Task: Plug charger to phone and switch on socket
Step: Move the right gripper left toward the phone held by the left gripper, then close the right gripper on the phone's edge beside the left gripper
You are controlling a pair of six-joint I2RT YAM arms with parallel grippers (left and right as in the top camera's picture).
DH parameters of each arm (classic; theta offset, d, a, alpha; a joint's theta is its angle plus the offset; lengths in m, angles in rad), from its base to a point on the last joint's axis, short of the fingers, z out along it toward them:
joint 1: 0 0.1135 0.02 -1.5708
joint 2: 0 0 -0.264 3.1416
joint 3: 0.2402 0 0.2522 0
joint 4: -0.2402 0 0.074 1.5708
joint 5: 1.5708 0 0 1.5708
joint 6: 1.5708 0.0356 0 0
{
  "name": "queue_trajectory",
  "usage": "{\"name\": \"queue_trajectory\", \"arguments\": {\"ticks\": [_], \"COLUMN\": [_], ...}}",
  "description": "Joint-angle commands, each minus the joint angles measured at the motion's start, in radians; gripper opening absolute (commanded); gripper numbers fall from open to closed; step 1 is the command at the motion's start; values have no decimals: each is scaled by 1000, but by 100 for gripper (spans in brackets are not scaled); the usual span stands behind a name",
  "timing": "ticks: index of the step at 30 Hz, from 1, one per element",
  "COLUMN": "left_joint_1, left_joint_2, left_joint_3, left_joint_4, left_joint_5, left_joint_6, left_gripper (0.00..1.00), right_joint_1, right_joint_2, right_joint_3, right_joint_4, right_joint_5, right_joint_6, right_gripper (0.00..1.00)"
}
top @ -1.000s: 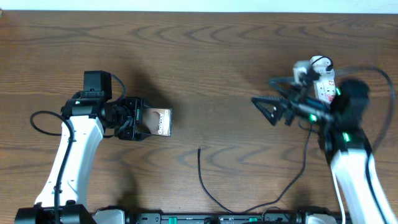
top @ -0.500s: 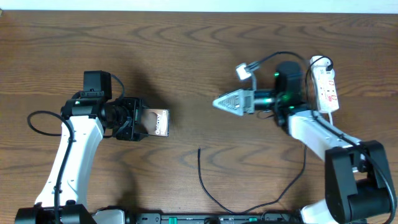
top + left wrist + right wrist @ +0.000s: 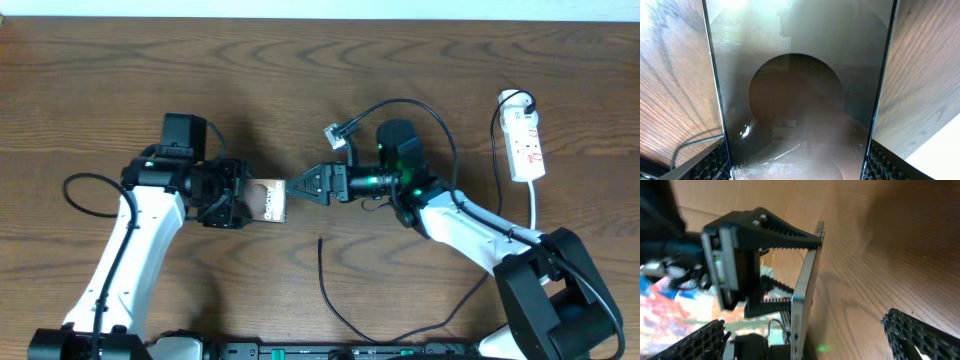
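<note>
The phone (image 3: 268, 199) hangs well above the table, with my left gripper (image 3: 228, 193) shut on its left end. In the left wrist view its glossy face (image 3: 800, 90) fills the frame between the two pads (image 3: 715, 165). My right gripper (image 3: 296, 187) stands open at the phone's right end. In the right wrist view the phone (image 3: 804, 300) shows edge-on between my wide-open right gripper (image 3: 805, 332), touching neither finger. The charger (image 3: 330, 290) lies loose on the table, its plug tip (image 3: 320, 239) just below the phone. The socket (image 3: 526, 145) lies at the far right.
The charger's black cable runs from below the phone down to the table's front edge (image 3: 400, 340) and curves up toward the right arm. The socket's white cord (image 3: 538, 205) trails down beside my right arm's base. Bare wood lies behind both arms.
My right arm has swung left from beside the socket across the table to the phone's right end, its gripper staying open. The left arm has shifted right with the phone.
</note>
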Motion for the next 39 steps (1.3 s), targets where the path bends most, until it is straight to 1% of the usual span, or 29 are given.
{"name": "queue_trajectory", "arguments": {"ticks": [1, 9, 13, 17, 20, 23, 25, 26, 30, 32, 37, 39], "left_joint_1": [-28, -84, -104, -122, -141, -161, -171, -178, -180, -180, -179, -180], "left_joint_2": [-14, -14, -14, -14, -14, -14, -14, -14, -14, -14, -14, -14], "left_joint_3": [22, 22, 22, 22, 22, 22, 22, 22, 22, 22, 22, 22], "left_joint_4": [13, 15, 16, 18, 32, 63, 71, 71, 71, 72, 72, 76], "left_joint_5": [-8, -8, -18, -18, -18, -18, -18, -18, -18, -18, -19, -18], "left_joint_6": [-71, -175, -210, -236, -253, -254, -260, -270, -272, -272, -272, -272], "left_gripper": [7, 7, 8, 8, 7, 7, 7, 8, 7, 7, 7, 7], "right_joint_1": [35, 101, 128, 144, 156, 164, 165, 166, 166, 166, 166, 166], "right_joint_2": [2, 2, 2, 2, 2, 2, 2, 2, 2, 2, 2, 2], "right_joint_3": [17, 17, 17, 17, 17, 17, 17, 17, 17, 17, 17, 17], "right_joint_4": [2, 2, 2, 2, 2, 2, 1, -1, -2, -2, -2, -2], "right_joint_5": [101, 196, 218, 227, 233, 246, 246, 246, 246, 246, 246, 246], "right_joint_6": [69, 154, 154, 154, 154, 153, 153, 154, 153, 153, 153, 153], "right_gripper": [99, 96, 84, 81, 75, 65, 61, 55, 43, 40, 40, 36]}}
